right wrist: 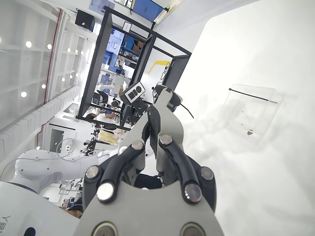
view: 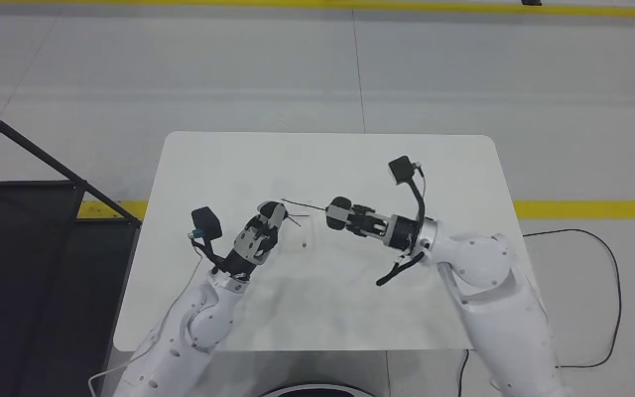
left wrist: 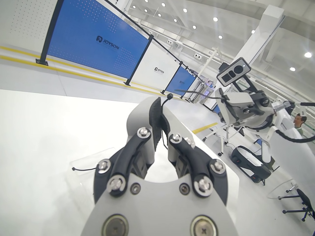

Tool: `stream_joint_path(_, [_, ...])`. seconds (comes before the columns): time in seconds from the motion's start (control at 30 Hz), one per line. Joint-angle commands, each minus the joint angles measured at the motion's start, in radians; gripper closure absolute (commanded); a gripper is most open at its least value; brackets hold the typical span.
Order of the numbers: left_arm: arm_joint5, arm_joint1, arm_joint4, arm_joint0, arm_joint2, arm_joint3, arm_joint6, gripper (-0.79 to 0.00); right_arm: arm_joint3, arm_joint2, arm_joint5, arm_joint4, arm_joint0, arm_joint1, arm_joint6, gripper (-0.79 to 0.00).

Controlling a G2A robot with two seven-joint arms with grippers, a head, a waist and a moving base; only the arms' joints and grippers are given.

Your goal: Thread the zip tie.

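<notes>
Over the bench [view: 417,298], our left tool [view: 275,212] is clenched on the zip tie [left wrist: 169,96], whose head pokes out above the fingertips. Just beside it, a clear tray [view: 303,239] holds a second tie [right wrist: 251,96]. Our right tool [view: 335,211] grips a thin black strip [view: 303,205], its tip pointing leftward.
</notes>
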Motion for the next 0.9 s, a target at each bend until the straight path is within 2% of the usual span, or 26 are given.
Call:
stream_joint_path(0.0, [0.001, -0.001, 0.000, 0.001, 0.000, -0.001, 0.000, 0.000, -0.005, -0.003, -0.004, -0.010, -0.003, 0.002, 0.003, 0.000])
stream_joint_path(0.37, [0.001, -0.001, 0.000, 0.001, 0.000, -0.001, 0.000, 0.000, -0.012, -0.018, -0.041, -0.002, -0.013, 0.006, -0.017, 0.000])
stream_joint_path(0.87, [0.001, -0.001, 0.000, 0.001, 0.000, -0.001, 0.000, 0.000, 0.014, -0.054, -0.028, 0.003, 0.018, 0.005, -0.041, 0.000])
